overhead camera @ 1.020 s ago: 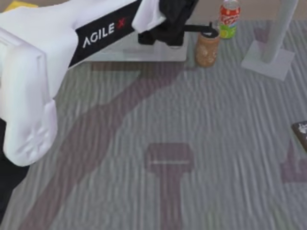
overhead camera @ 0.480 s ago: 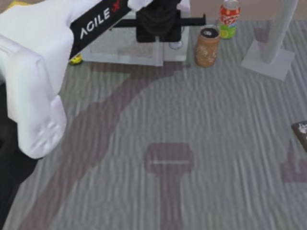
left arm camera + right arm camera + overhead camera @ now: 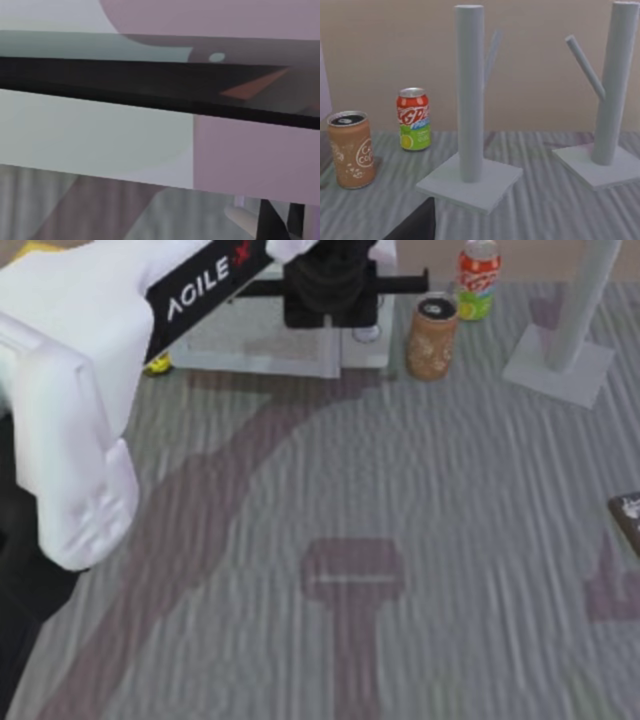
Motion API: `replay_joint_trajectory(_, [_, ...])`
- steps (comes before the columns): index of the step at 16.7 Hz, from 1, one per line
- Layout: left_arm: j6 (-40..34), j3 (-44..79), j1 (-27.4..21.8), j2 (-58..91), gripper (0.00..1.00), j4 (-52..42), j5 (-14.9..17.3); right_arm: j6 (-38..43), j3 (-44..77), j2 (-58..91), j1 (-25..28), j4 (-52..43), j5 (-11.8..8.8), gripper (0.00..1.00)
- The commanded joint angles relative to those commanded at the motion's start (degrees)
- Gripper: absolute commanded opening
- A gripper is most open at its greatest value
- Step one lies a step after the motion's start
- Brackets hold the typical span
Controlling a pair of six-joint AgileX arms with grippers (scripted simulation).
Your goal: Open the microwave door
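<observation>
At the upper left of the top view, the left arm reaches across to the microwave [image 3: 262, 340] at the top centre edge. The left gripper [image 3: 330, 285] sits over the microwave door [image 3: 250, 345]; whether its jaws are spread or closed cannot be told. Just right stand a brown can [image 3: 432, 337], a red-and-green can [image 3: 477, 278] and a grey stand [image 3: 565, 345]. The right arm is out of sight.

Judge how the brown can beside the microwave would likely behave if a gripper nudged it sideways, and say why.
The brown can stands upright and is taller than wide, so a high push would probably tip it. Once down, its round body would likely roll. It stands close to the microwave and may bump it.
</observation>
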Motion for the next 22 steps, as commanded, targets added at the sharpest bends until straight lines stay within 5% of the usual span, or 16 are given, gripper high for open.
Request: replay_joint_trajectory(22, [2.6,-6.9,0.0,-3.7,0.0,3.5,1.2,0.0,0.0,0.0,0.0,0.0,0.0,1.0])
